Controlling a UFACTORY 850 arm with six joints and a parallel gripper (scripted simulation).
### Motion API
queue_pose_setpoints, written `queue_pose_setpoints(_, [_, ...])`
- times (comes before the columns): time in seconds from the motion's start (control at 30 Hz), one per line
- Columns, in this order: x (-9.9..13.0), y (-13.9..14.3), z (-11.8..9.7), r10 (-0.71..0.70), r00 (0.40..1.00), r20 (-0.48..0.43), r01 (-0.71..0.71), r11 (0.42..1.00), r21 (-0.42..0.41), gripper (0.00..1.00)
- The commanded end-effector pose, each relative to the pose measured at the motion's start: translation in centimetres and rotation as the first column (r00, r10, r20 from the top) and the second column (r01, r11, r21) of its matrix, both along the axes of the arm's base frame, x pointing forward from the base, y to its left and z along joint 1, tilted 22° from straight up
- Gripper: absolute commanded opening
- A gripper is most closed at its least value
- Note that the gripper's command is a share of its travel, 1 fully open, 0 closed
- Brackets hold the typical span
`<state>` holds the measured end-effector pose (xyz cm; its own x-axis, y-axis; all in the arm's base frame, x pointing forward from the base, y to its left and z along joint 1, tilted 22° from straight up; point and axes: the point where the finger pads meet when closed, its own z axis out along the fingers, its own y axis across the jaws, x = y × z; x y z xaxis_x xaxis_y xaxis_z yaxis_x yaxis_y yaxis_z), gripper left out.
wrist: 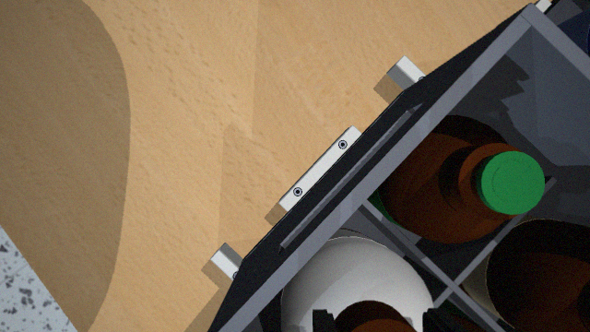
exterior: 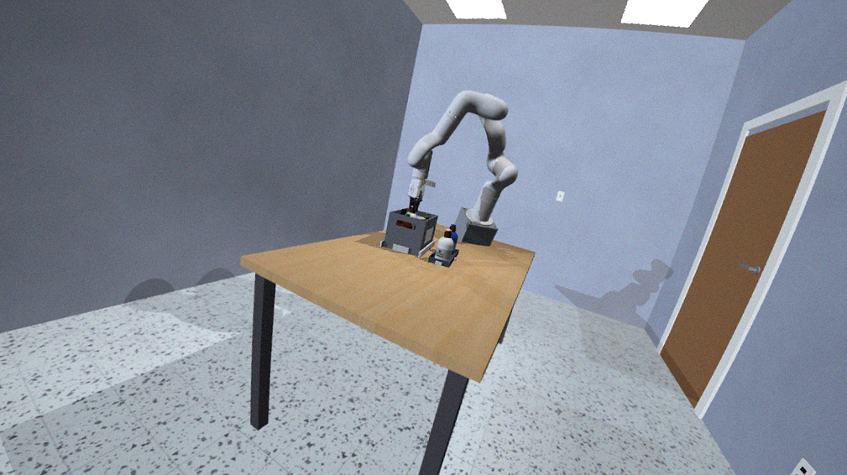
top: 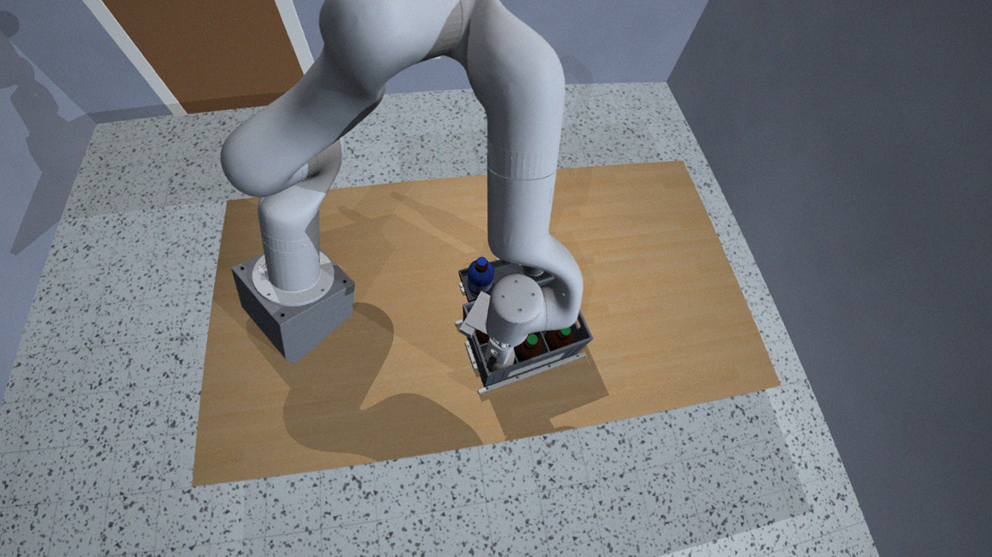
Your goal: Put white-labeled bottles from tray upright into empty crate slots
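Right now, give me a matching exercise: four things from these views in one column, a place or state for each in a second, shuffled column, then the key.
Things
1. gripper
2. green-capped bottle
3. blue-capped bottle
4. white-labeled bottle on the tray

Places or states
A. stands on the tray, nearest the exterior camera
B. stands in a crate slot next to the slot under the gripper
C. shut on a white-labeled bottle, low in a crate slot
D. on the tray, at its end nearer the robot base

Pairs: 1-C, 2-B, 3-D, 4-A
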<state>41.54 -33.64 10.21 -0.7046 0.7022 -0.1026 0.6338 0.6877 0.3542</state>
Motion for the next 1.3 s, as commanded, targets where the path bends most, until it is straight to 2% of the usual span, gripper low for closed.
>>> queue_pose_setpoints(0.0, [0.2,0.0,-0.2,-0.001,1.000,0.002,0.001,1.000,-0.002,0.00])
queue_pose_setpoints(1.27, [0.6,0.2,-1.4,-0.001,1.000,0.002,0.001,1.000,-0.002,0.00])
